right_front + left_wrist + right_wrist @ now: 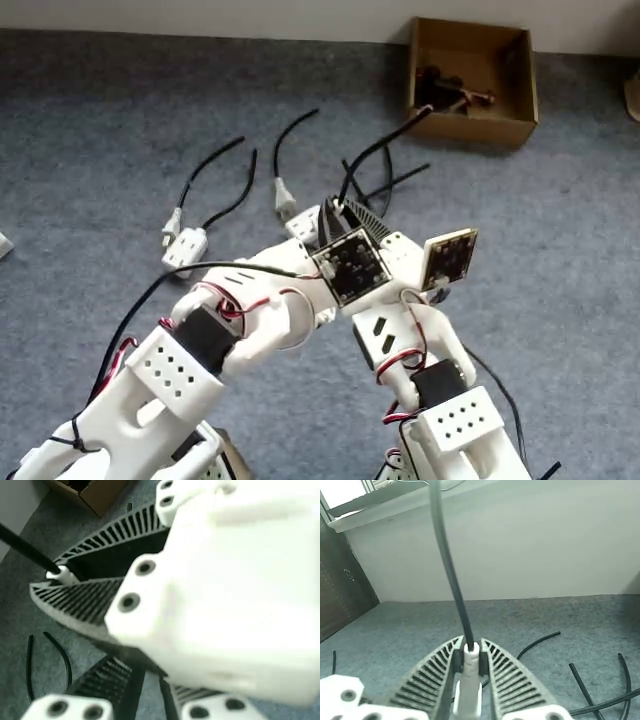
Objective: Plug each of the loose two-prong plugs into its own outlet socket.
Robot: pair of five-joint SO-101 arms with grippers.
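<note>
My right gripper (470,647) is shut on a white two-prong plug (467,680), whose black cord (447,565) rises from it. In the high view both arms meet mid-carpet. There the right gripper (352,210) holds that plug beside a white outlet socket (300,222), and the cord (385,145) arcs up toward the box. The left wrist view looks past the right gripper's white body (220,595) at the held plug (61,575). My left gripper's own ribbed fingers (107,677) are largely hidden. A second loose plug (284,198) lies just left of the socket.
A cardboard box (470,80) with dark items stands at the back right. Another white socket (185,248) lies left with a plug (172,226) at it. Black cords (215,165) trail across the grey carpet behind the arms.
</note>
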